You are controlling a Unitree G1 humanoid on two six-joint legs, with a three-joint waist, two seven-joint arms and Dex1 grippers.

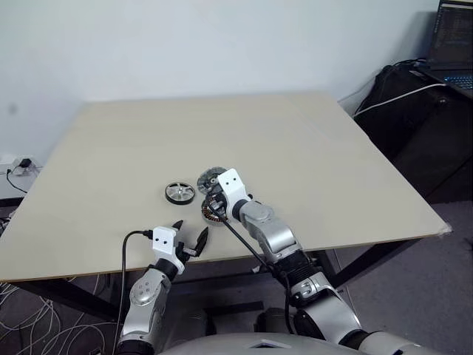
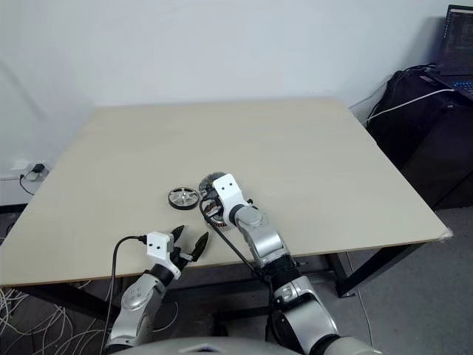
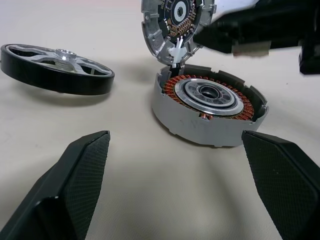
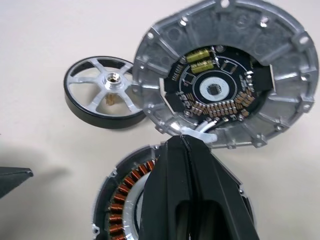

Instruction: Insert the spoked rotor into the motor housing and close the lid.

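The spoked rotor (image 1: 179, 193), a black-rimmed ring with silver spokes, lies flat on the table to the left of the other parts. The motor housing (image 3: 210, 112) sits beside it with its copper windings exposed. Over its far edge the lid (image 4: 225, 75) stands tilted up, its circuit-board face showing and white wires running down to the housing. My right gripper (image 4: 184, 140) is shut above the housing, its tips against the lid's lower rim by the wires. My left gripper (image 1: 189, 238) is open near the table's front edge, its fingers (image 3: 75, 185) apart and short of the housing.
The parts lie on a pale wooden table (image 1: 295, 140), close to its front edge. Off the table's right side stand a black case (image 1: 414, 118) and a laptop (image 1: 454, 37). Cables and a wall socket (image 1: 22, 166) are at the left.
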